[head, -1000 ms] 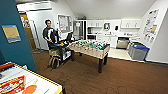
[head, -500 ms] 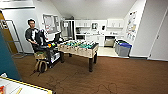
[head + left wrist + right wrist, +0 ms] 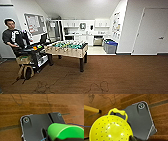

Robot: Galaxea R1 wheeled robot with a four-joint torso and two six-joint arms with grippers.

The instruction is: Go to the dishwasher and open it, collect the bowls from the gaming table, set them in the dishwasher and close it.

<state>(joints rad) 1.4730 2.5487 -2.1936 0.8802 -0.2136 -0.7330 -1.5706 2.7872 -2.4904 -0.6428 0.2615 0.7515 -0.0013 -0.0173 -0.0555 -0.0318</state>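
My left gripper [image 3: 58,138] is shut on the rim of a bright green bowl [image 3: 65,131], carried above the wooden floor. The right gripper [image 3: 133,138] is shut on a yellow perforated bowl [image 3: 110,129] with a loop handle. A yellowish edge strip [image 3: 91,109], seemingly of the gaming table, lies beside it. In the head view, far back under the kitchen counter, the dishwasher [image 3: 98,40] shows as a small grey front, and I cannot tell whether it stands open.
A table-football table [image 3: 67,48] stands mid-room ahead on the left. A person [image 3: 13,37] stands at a dark cart [image 3: 35,53], a bag [image 3: 25,72] below. Blue bins [image 3: 110,46] line the right wall before a white door [image 3: 152,30]. Brown floor [image 3: 120,75] stretches ahead.
The whole head picture has shifted left as the camera turned. The white-topped table at the lower left has left the picture, and the table-football table and kitchen look about as near as before.
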